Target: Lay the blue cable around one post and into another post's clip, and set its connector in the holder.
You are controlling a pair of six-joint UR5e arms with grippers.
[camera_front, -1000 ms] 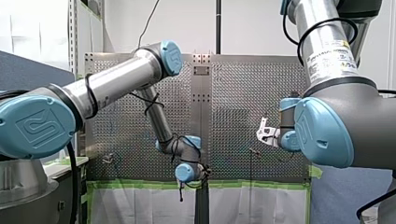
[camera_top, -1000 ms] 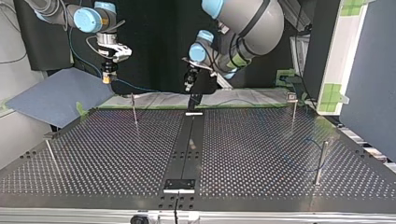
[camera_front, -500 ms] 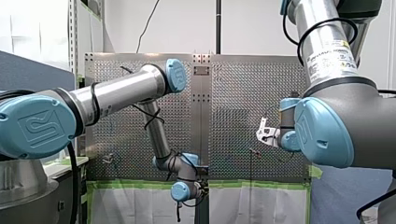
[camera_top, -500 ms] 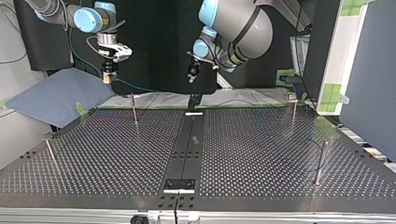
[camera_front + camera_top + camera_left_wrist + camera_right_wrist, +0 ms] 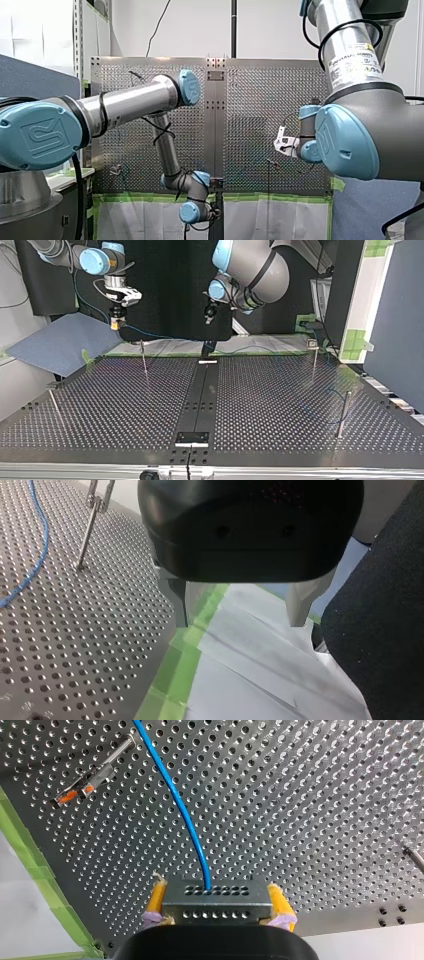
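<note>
Gripping the grey connector (image 5: 216, 902) from both sides, the right jaws are closed on it, a yellow pad (image 5: 157, 896) pressed to each end. The blue cable (image 5: 172, 795) leaves the connector's face and runs out over the perforated surface (image 5: 310, 795), passing close by the foot of a post (image 5: 100, 770) whose clip bears an orange mark. The left jaws stand wide apart and hold nothing; they hang over a strip of green tape (image 5: 187, 650) and a white sheet (image 5: 260, 680) just off the surface's edge. Another stretch of cable lies on the surface near a second clipped post (image 5: 90, 530).

By judgement, the routing step is in hand: the connector is carried clear of the surface and not yet set down. The next move calls for drawing the cable round one post, pressing it into a clip, then lowering the connector into the holder, which cannot be picked out with certainty.

Room: a black backdrop (image 5: 165, 290) behind the arms in the top view, and a blue-grey board (image 5: 60, 340) at that view's left.
</note>
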